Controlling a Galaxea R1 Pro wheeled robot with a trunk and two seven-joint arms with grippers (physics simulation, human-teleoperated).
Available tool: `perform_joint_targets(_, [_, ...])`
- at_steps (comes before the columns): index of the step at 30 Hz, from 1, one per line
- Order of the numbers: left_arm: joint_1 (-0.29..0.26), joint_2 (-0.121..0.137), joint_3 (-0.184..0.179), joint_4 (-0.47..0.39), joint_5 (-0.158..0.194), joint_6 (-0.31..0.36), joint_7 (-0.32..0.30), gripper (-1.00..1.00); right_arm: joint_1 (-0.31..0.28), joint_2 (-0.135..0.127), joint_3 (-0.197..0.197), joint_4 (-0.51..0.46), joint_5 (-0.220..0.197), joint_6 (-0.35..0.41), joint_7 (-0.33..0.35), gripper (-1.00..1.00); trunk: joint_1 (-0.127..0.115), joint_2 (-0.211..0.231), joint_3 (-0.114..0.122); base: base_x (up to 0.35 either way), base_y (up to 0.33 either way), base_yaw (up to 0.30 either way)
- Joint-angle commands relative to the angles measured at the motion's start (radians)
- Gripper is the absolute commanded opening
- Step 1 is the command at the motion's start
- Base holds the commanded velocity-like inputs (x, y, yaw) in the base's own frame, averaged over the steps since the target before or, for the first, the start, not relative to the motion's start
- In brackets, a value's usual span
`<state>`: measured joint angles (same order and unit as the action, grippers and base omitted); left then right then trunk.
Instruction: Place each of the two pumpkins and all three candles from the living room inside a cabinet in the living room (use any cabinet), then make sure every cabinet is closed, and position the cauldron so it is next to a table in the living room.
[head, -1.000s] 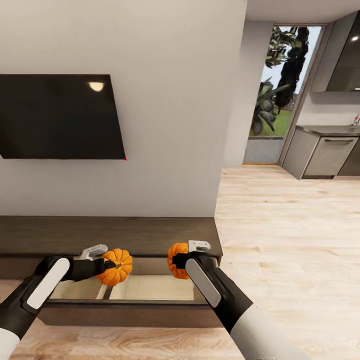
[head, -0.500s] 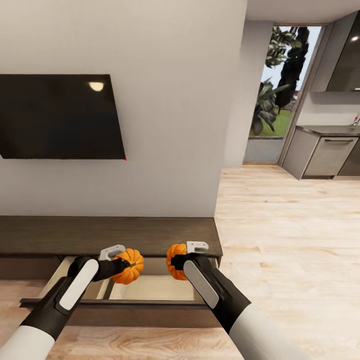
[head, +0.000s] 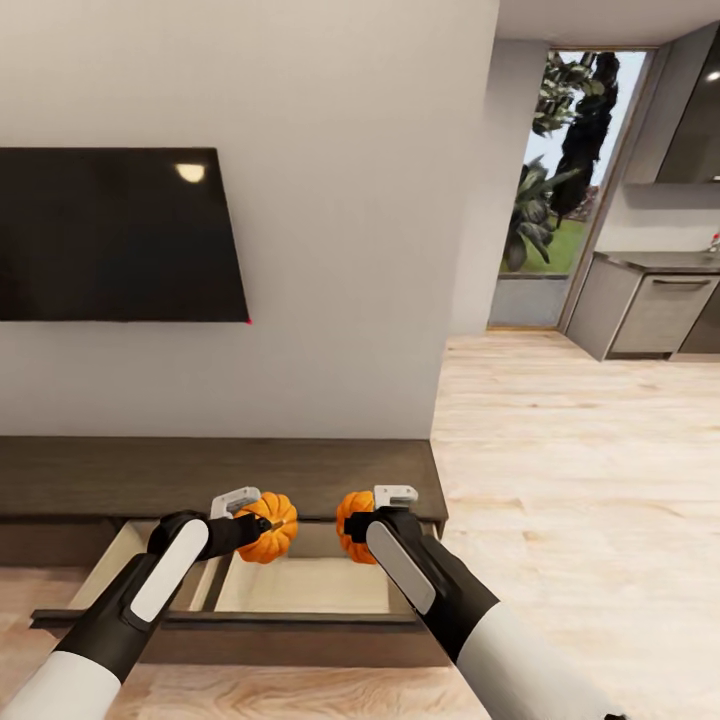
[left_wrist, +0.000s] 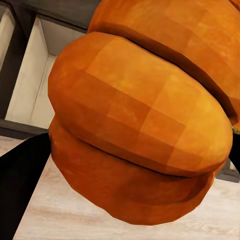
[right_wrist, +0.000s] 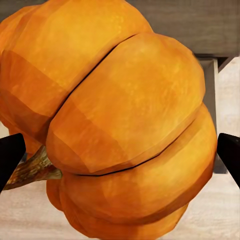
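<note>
Left pumpkin (head: 268, 513) has come in toward the middle and further over the open drawer since a second ago, carried by the left gripper (head: 252, 513); right pumpkin (head: 353, 524) has barely shifted. Each pumpkin is clamped between the jaws of its own gripper, so both sets of jaws are closed on pumpkins, seen close up in the left wrist view (left_wrist: 140, 115) and the right wrist view (right_wrist: 115, 125), stem pointing sideways in the latter. Right gripper (head: 366, 521) holds its pumpkin above the drawer's right end; the two pumpkins are near each other but apart. Both hang above the light tan drawer floor (head: 310, 585) of the dark brown cabinet (head: 120, 475), not yet set down, likely lined up so they can be lowered and let go inside together. Drawer front (head: 300, 625) is pulled out toward the robot, so it needs shutting afterwards. Above, a black TV (head: 110, 235) on the wall; wood floor (head: 580, 450) runs off to the kitchen at right
</note>
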<state>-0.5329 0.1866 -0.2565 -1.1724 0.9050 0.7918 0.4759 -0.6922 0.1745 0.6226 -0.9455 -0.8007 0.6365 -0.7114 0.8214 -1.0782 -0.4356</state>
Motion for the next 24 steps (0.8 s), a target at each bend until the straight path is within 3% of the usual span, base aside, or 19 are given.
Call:
perform_joint_targets(1, [-0.001, 0.001, -0.003, -0.001, 0.011, 0.000, 0.010, -1.00, -0.001, 0.000, 0.002, 0.000, -0.008, 0.001, -0.010, -1.00, 0.000, -0.001, -0.001, 0.143, 0.000, 0.000])
perform_joint_targets(20, [-0.001, 0.002, 0.010, -0.004, 0.012, 0.000, 0.003, -1.00, -0.001, 0.000, 0.002, 0.001, -0.008, -0.035, 0.003, -1.00, 0.000, -0.001, -0.001, 0.097, 0.000, 0.000])
perform_joint_targets(24, [-0.001, 0.002, 0.010, -0.004, 0.012, 0.001, 0.004, -1.00, -0.002, 0.000, 0.002, 0.001, -0.007, -0.036, 0.004, -1.00, 0.016, -0.029, -0.014, 0.002, 0.000, 0.000])
